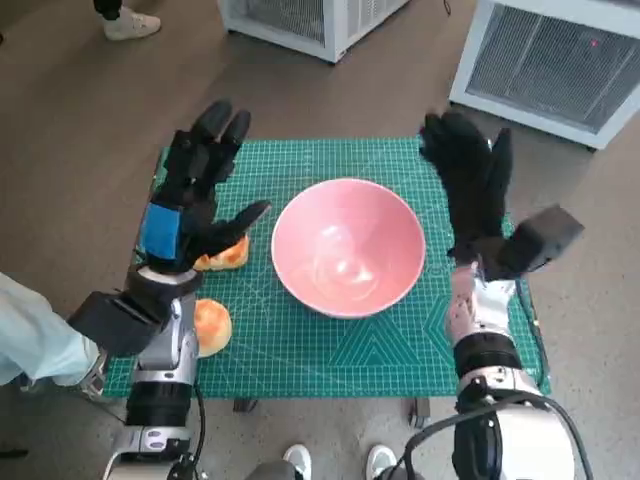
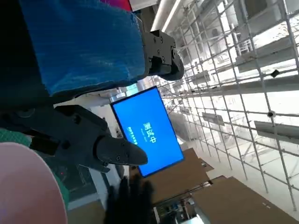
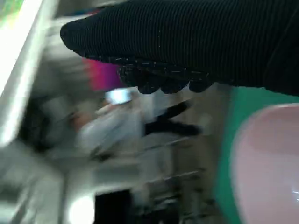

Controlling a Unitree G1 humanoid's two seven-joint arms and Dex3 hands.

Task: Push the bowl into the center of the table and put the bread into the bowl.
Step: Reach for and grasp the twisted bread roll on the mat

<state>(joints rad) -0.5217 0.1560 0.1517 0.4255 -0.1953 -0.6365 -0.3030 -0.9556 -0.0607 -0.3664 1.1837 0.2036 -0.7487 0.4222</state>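
A pink bowl (image 1: 348,245) stands empty near the middle of the green cutting mat (image 1: 390,350); its rim also shows in the left wrist view (image 2: 23,186) and the right wrist view (image 3: 266,163). Two pieces of bread lie at the mat's left side: one (image 1: 226,253) just under my left hand's thumb, one (image 1: 211,325) beside my left forearm. My left hand (image 1: 200,185) hovers raised left of the bowl, fingers spread, holding nothing. My right hand (image 1: 470,180) is raised right of the bowl, fingers spread upward, holding nothing.
The mat covers the small table; its edges drop to a brown floor. White cabinets (image 1: 560,60) stand beyond the far edge. A person's shoe (image 1: 130,22) shows at the far left, a pale sleeve (image 1: 35,335) at the near left, and shoes (image 1: 295,460) at the near edge.
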